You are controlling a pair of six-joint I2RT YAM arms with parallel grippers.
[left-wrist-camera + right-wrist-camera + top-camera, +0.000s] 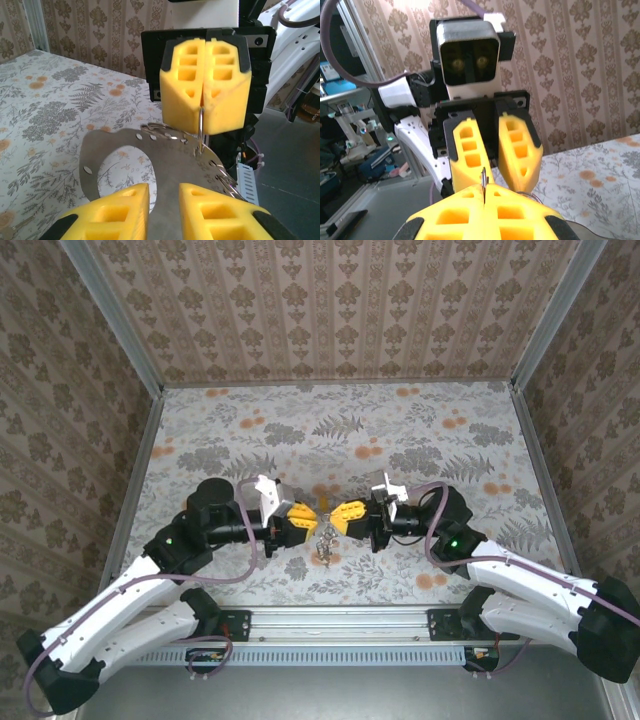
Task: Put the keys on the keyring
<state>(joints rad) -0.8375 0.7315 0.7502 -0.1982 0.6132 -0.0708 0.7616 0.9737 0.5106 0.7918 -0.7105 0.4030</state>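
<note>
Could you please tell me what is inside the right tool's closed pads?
A thin wire ring emerges from the seam of the right tool and reaches a flat metal plate; the pads hide its clamped part.

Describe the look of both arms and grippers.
The left arm and right arm: white lower links, black upper joints with a green light, a looping mauve cable. The left gripper and right gripper: two chunky yellow fingers with square hollows, black mounts.
</note>
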